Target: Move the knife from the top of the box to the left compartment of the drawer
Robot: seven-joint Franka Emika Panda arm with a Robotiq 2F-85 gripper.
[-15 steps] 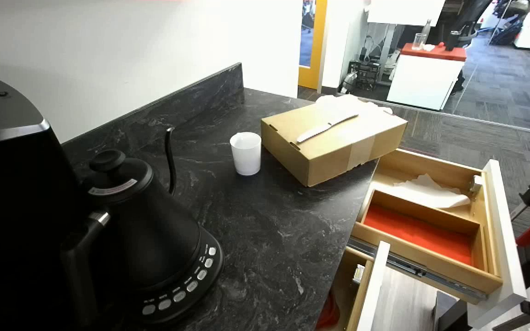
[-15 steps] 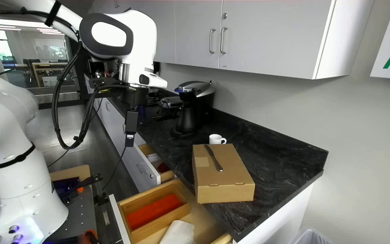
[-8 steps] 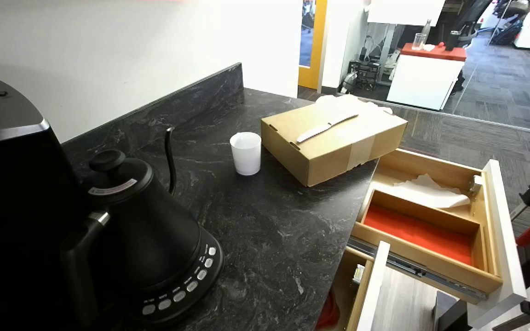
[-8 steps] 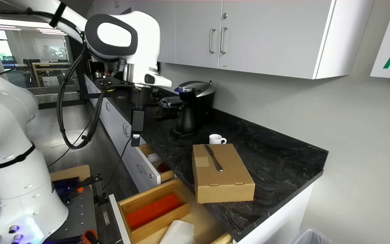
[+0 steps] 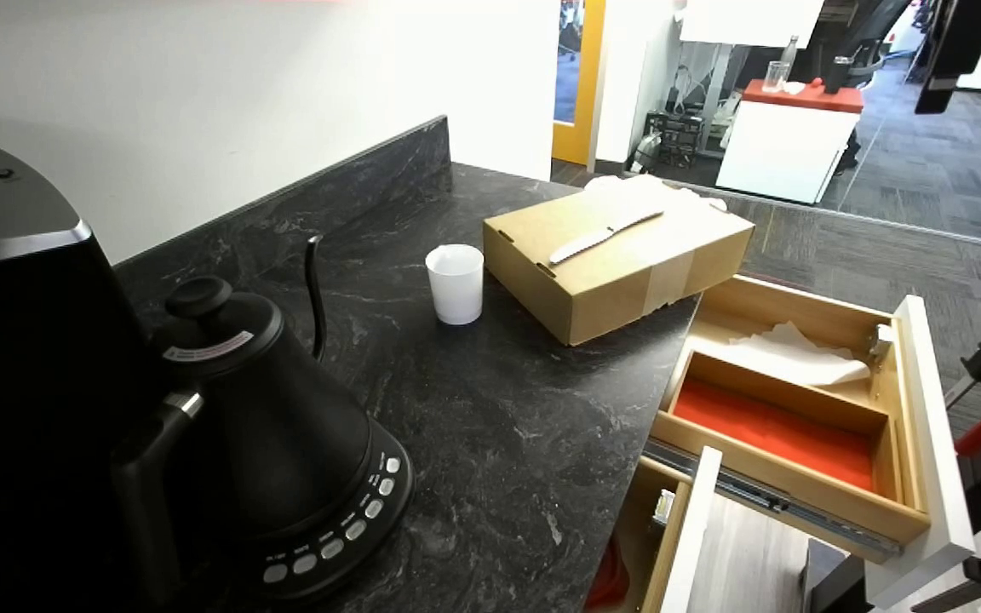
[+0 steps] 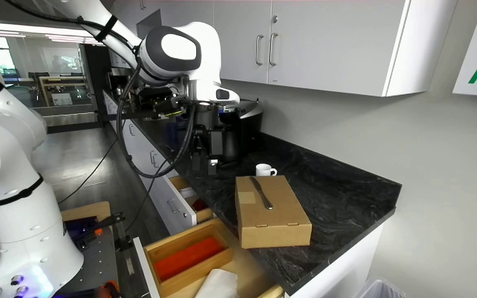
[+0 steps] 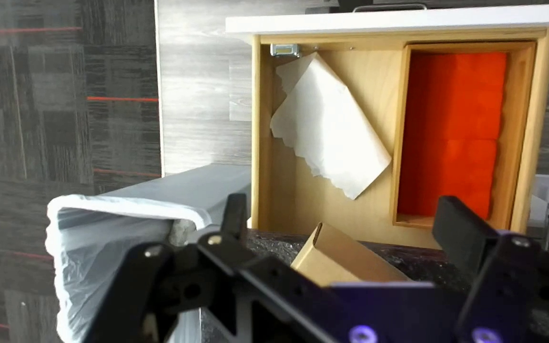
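We see the knife (image 6: 261, 193) lying on top of the box (image 6: 285, 218), its long axis running roughly along the box's length, slightly askew. Its blade (image 5: 577, 248) points toward the end where the white cup (image 5: 456, 289) stands, its handle (image 6: 266, 201) the opposite way. Slim and straight, it is pale along the blade in an exterior view, silvery along the handle. The box rests on a dark counter (image 5: 490, 443). Below, the pulled-out drawer (image 7: 257, 133) holds a white paper sheet (image 7: 331, 128) beside its red-orange-floored compartment (image 7: 451, 105). Well away from the knife, the gripper (image 7: 342, 209) hangs, its jaws spread wide.
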